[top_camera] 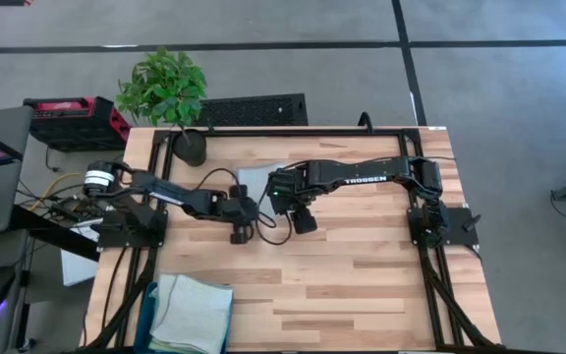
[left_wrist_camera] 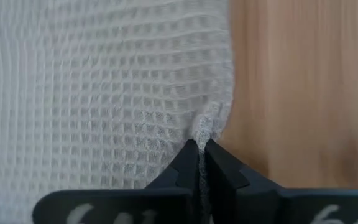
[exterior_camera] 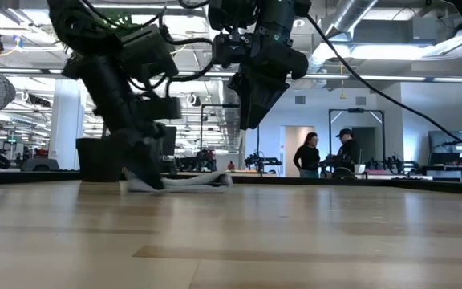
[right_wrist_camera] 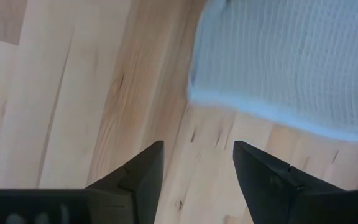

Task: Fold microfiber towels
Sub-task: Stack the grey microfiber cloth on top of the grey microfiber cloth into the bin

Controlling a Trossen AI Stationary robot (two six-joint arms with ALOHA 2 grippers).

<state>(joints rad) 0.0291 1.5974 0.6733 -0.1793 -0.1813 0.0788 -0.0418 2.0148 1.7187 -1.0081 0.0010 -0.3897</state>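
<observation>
With its jaws pinched together on the edge of a pale grey towel (left_wrist_camera: 117, 93), my left gripper (left_wrist_camera: 201, 152) is down at the table (top_camera: 362, 275), a small pucker of waffle weave caught between the tips. In the low view the left gripper (exterior_camera: 147, 172) sits right at the wood with the cloth (exterior_camera: 191, 181) lying flat and low beside it. From above, that towel (top_camera: 259, 177) lies in the far middle of the table, mostly covered by the two arms, its near edge where the left gripper (top_camera: 239, 231) reaches.

My right gripper (right_wrist_camera: 197, 165) has its jaws apart, moderately wide, holding nothing. It hangs above the table, clear of the wood; in the low view it (exterior_camera: 255, 112) is well up off the surface. Its wrist camera sees bare planks between the fingers (right_wrist_camera: 135, 174) and the towel (right_wrist_camera: 291, 62) just beyond them, not touching. From above, the right gripper (top_camera: 305, 218) is just right of the left one, near the towel's near side.

More towels, a light green one (top_camera: 197, 310) on top, sit stacked at the near left corner, in a teal bin (top_camera: 148, 313) whose edge shows beside them. A potted plant (top_camera: 170, 98) stands at the far left corner. In the room beyond, two people (exterior_camera: 327, 154) stand far off.
</observation>
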